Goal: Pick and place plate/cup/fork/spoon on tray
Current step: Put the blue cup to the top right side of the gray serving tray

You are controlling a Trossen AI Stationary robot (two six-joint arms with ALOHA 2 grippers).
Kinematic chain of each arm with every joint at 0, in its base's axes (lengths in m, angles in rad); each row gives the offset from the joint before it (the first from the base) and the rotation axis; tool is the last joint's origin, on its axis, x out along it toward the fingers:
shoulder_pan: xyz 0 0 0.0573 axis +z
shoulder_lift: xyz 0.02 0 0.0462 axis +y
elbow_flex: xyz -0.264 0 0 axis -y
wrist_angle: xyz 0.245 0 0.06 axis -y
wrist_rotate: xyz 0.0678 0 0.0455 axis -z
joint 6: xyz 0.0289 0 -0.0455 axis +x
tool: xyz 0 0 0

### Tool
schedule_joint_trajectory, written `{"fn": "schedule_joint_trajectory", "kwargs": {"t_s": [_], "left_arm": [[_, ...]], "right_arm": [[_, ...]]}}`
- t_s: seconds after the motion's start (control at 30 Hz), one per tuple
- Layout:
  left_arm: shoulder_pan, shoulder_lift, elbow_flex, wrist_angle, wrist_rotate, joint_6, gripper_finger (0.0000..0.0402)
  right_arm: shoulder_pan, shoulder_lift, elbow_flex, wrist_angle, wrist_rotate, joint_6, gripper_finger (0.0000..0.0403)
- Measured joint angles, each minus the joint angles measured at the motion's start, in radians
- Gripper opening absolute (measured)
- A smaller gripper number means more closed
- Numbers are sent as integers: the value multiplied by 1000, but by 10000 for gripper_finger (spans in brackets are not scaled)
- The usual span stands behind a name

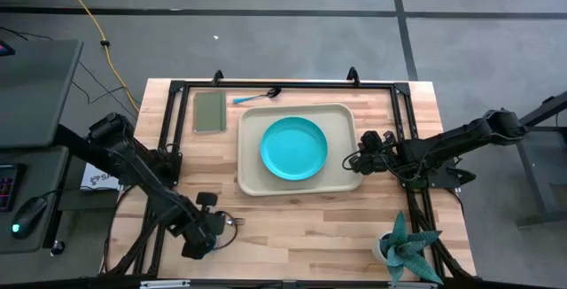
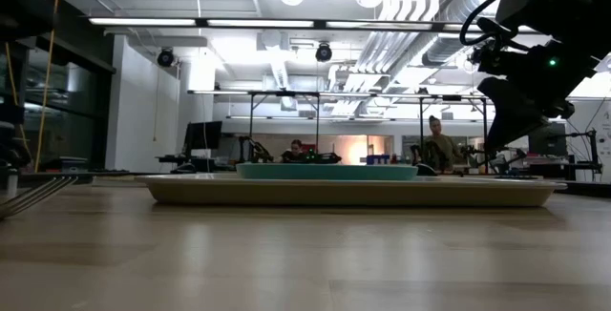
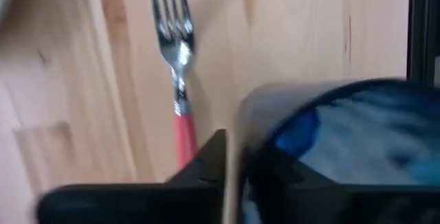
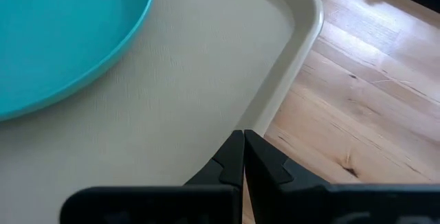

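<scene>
A wooden table seen from above holds a beige tray [image 1: 344, 178] near its middle, with a turquoise plate [image 1: 293, 148] already lying flat inside it. The spoon [image 1: 257, 97], blue-handled, lies on the bare wood just beyond the tray's far edge, beside a flat olive-green square [image 1: 210, 111]. The left gripper [image 1: 205, 231] is low over the near left part of the table, well apart from the tray. Its wrist view shows a dark blue translucent cup [image 3: 357, 148] filling the space right at its fingers; the fingers seem to be clamped on the cup's wall, though the grip itself is partly hidden. The fork [image 3: 176, 80], red-handled with silver tines, lies flat on the wood just beside the cup. The right gripper [image 1: 363, 158] hangs over the tray's right rim with its fingers pressed together and holding nothing; its wrist view shows the rim and the plate's edge below. The cup looks light, stiff and smooth, so it could slip or tip; a hold across its wall or rim, kept upright, seems safest. The fork is thin, rigid and lies flush to the table, so it is probably best pinched across the narrow red handle near its middle. A potted plant [image 1: 406, 249] stands at the table's near right corner.
</scene>
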Motion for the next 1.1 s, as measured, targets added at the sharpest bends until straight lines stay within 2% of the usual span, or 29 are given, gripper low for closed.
{"fn": "schedule_joint_trajectory", "kwargs": {"t_s": [0.17, 0.37, 0.47, 0.6, 0.67, 0.73, 0.93, 1.1], "left_arm": [[88, -60, 27, -39, -4, 83, 9], [158, -126, 191, -183, -70, 187, 2], [192, -137, 303, -247, -174, 260, 1], [281, -134, 420, -282, -371, 425, 1], [358, -129, 442, -242, -425, 529, 0], [450, -119, 442, -162, -420, 632, 0], [732, -25, 442, 114, -340, 872, 0], [917, 107, 441, 375, -201, 970, 0]], "right_arm": [[0, 0, 0, 1, 3, -25, 0], [0, -25, 0, 16, 8, -83, 0], [5, -68, 0, 64, 17, -147, 0], [47, -147, 0, 213, 123, -252, 0], [74, -180, 0, 326, 175, -333, 0], [99, -206, 0, 440, 176, -444, 0], [169, -224, 1, 730, 115, -722, 0], [205, -224, 1, 850, 90, -885, 0]]}}
